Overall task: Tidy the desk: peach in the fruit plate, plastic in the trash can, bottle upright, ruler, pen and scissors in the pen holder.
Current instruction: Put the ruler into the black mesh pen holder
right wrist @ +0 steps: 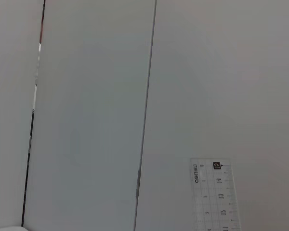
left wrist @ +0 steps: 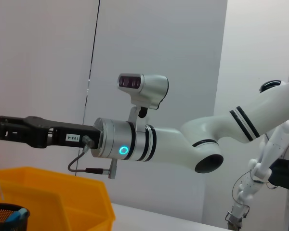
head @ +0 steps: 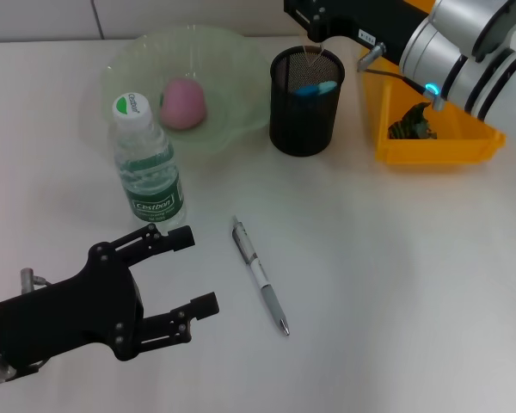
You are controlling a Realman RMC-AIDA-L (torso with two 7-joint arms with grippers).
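Resting peach (head: 183, 103) in fruit plate (head: 232, 60)

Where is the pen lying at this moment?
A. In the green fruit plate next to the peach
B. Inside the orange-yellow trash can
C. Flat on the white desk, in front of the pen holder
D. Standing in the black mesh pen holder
C: the head view shows the pen flat on the bare desk, nearer the robot than the pen holder, beside the open left gripper.
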